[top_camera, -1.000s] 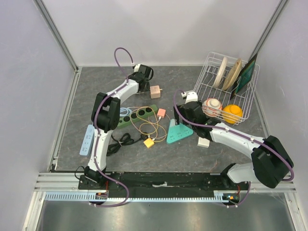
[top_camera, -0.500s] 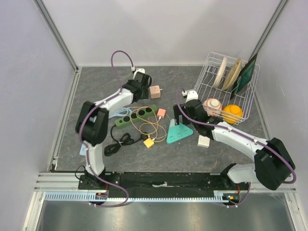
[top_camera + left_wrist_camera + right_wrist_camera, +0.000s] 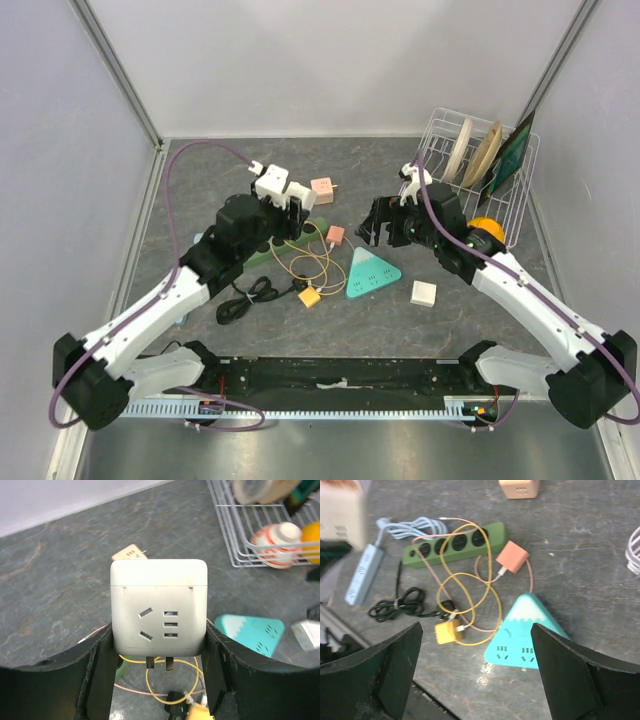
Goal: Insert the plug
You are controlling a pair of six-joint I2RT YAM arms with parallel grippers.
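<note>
A white cube plug (image 3: 159, 607) with sockets on its face and two prongs underneath hangs above the table, my left gripper (image 3: 159, 641) shut on its sides. From above, the white cube plug (image 3: 272, 184) and left gripper (image 3: 277, 192) hover over the right end of the green power strip (image 3: 296, 240). A teal triangular power strip (image 3: 371, 272) lies mid-table. My right gripper (image 3: 386, 224) is open and empty, raised just beyond the teal strip (image 3: 527, 632); its jaws stand wide apart in the right wrist view (image 3: 477, 647).
A pink plug (image 3: 335, 235) and a yellow plug (image 3: 309, 297) with looped cables lie between the strips. A beige cube (image 3: 322, 187) sits farther back, a small white cube (image 3: 423, 293) at right, a black cord (image 3: 243, 296) at left. A wire dish rack (image 3: 436, 170) stands back right.
My left arm has swung back from the far side toward the middle, carrying the white cube plug above the green strip. My right arm has risen.
</note>
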